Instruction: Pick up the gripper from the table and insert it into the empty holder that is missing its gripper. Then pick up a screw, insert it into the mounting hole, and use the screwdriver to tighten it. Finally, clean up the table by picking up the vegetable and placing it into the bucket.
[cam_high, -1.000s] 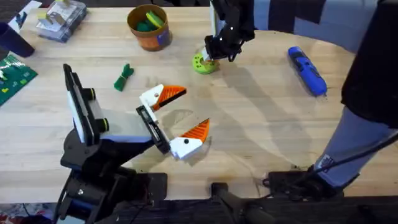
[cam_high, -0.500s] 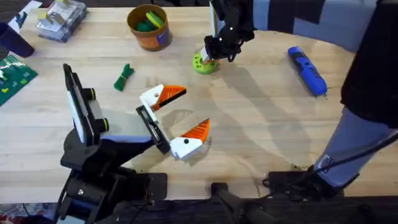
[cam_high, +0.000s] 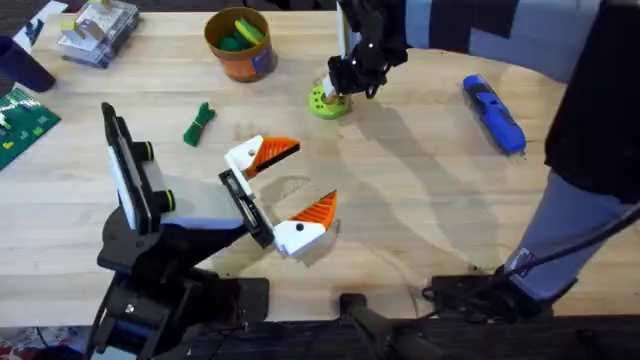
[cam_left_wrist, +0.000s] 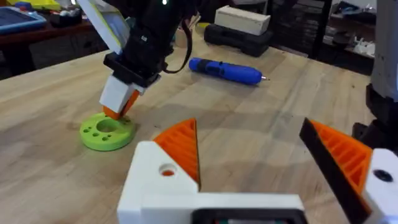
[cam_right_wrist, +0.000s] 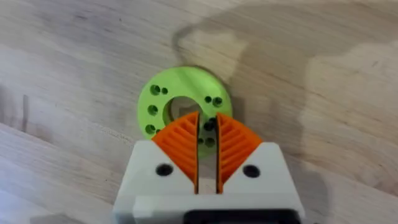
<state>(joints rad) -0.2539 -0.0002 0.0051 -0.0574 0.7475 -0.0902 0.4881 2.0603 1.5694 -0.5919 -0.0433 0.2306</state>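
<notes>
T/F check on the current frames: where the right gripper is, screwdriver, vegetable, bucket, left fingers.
1. The right gripper is over the lime-green dish, fingers nearly closed. True; the right wrist view shows just a thin slit between the orange pads above the dish.
2. The screwdriver is held by the right gripper. False: it lies on the table, apart from both arms.
3. The vegetable is in the bucket. False: it lies on the table. Other green and yellow items are in the bucket.
4. The left gripper has its fingers spread, nothing between them. True.
5. The bucket is tipped over. False: it stands upright.
</notes>
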